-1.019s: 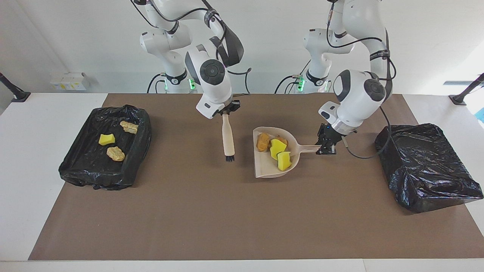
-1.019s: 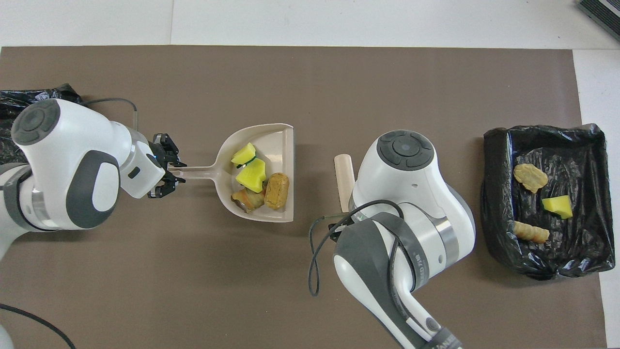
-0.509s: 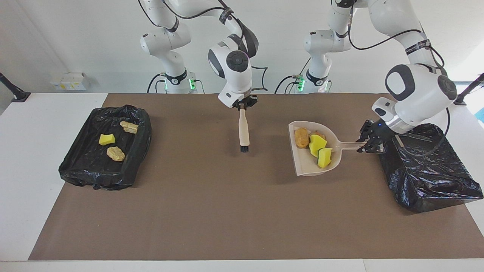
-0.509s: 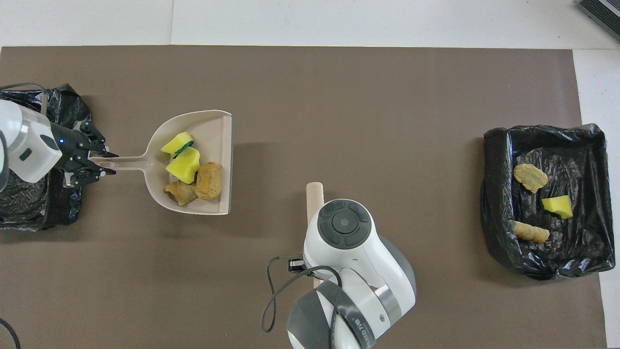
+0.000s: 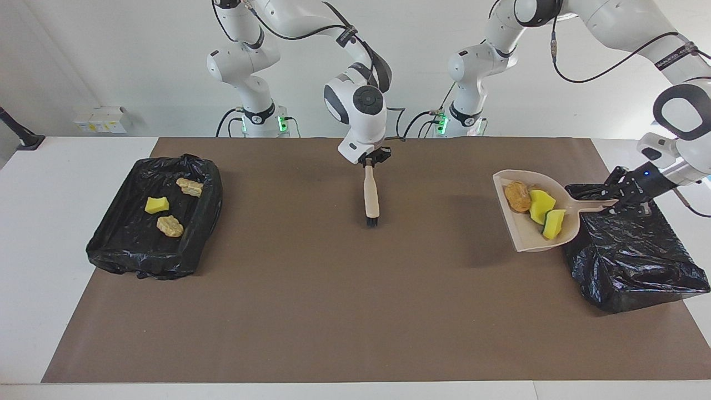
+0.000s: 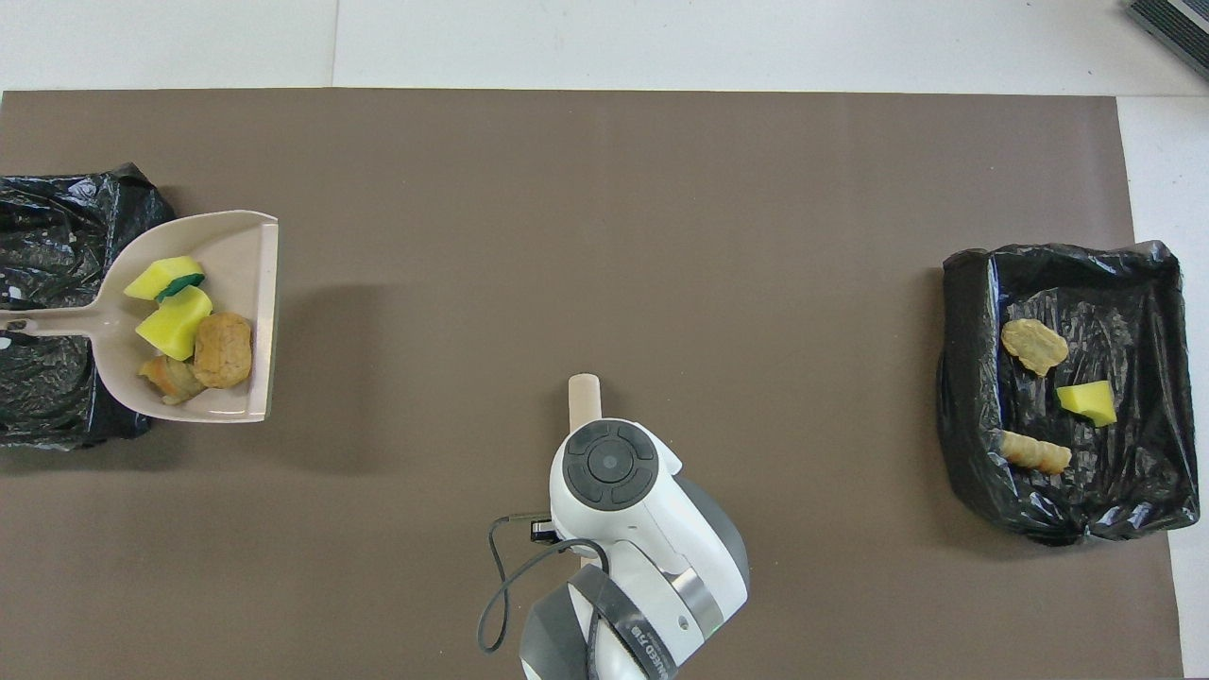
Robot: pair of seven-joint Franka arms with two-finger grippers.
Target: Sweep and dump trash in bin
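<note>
A beige dustpan [image 5: 525,236] [image 6: 250,274] hangs level over the mat, its handle end over the edge of the black-bagged bin [image 5: 633,261] [image 6: 47,246] at the left arm's end. My left gripper [image 5: 625,203] is shut on the handle, above the bin. The trash in the pan is two yellow sponge chunks [image 5: 541,205] [image 6: 175,321] and two brown lumps [image 5: 517,195] [image 6: 224,349]. My right gripper [image 5: 371,162] is shut on a wooden brush [image 5: 371,194] [image 6: 584,397], which hangs bristles-down over the mat's middle.
A black-lined tray [image 5: 111,244] [image 6: 963,378] lies at the right arm's end. It holds a yellow chunk [image 5: 156,205] [image 6: 1086,401] and two tan pieces [image 5: 170,226] [image 6: 1034,346]. The brown mat [image 5: 333,305] covers most of the white table.
My left arm has carried the loaded dustpan from the mat's middle to the bin's edge. The right arm has drawn the brush back toward the robots.
</note>
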